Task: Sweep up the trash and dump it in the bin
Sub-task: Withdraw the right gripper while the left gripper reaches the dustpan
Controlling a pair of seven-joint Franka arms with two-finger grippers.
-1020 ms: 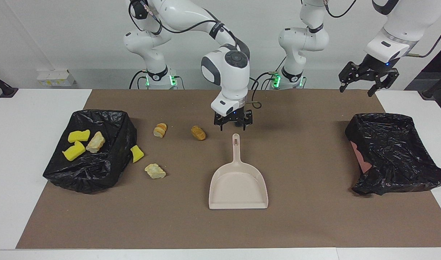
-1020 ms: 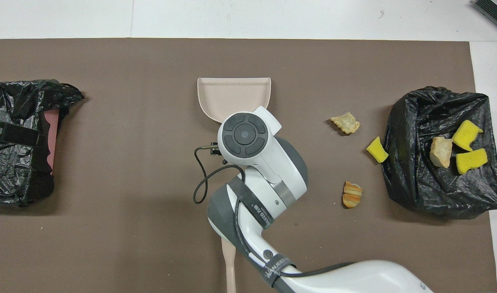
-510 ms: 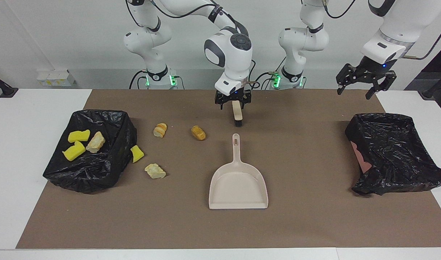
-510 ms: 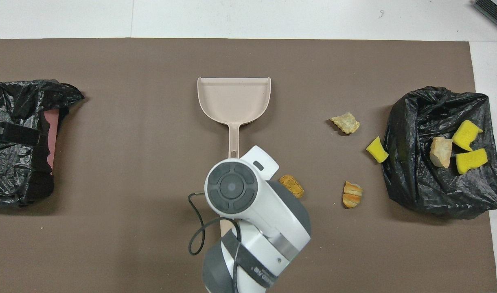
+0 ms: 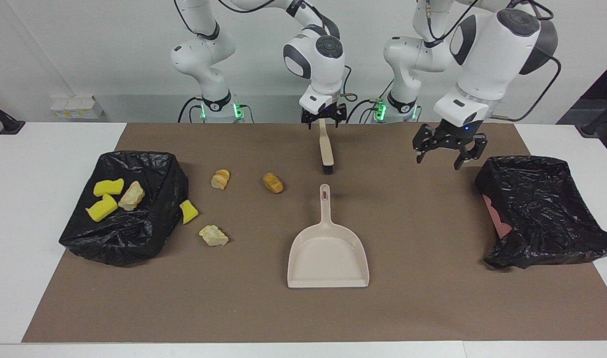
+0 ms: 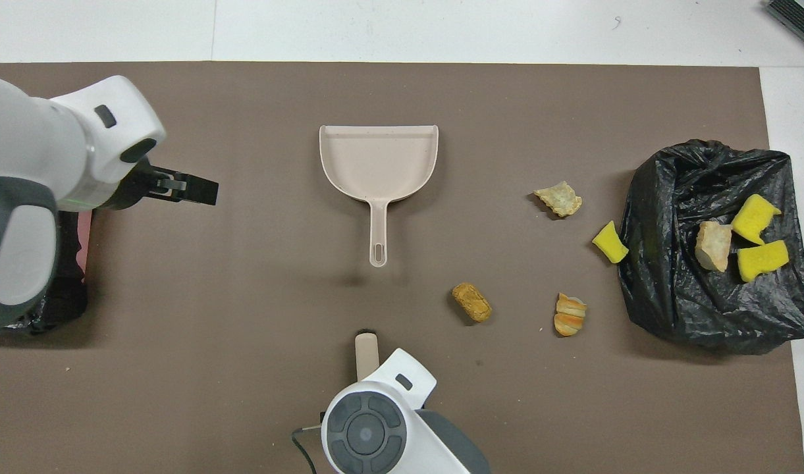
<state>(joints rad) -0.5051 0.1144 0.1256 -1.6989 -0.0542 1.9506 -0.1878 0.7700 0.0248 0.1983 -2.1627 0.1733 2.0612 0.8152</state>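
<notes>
Trash [image 5: 273,182] lies loose on the counter [image 5: 422,298] beside the dustpan [image 5: 327,253] handle, toward the bin [image 5: 127,211]. Right gripper [image 5: 323,121], fingers open above the brush [image 5: 326,149], hangs nearest, bristles down. Left gripper [image 5: 445,151], fingers spread, has swung in toward the dustpan; the brush lies on the mat.

Three trash lumps [image 5: 114,197] in bag [image 5: 149,164], four [image 5: 214,235] beside

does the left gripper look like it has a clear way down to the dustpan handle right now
Probably yes. The left gripper hangs open over bare mat toward the left arm's end, and nothing lies between it and the dustpan handle. The right gripper hangs open over the brush nearer the robots, just clear of the handle tip.
</notes>
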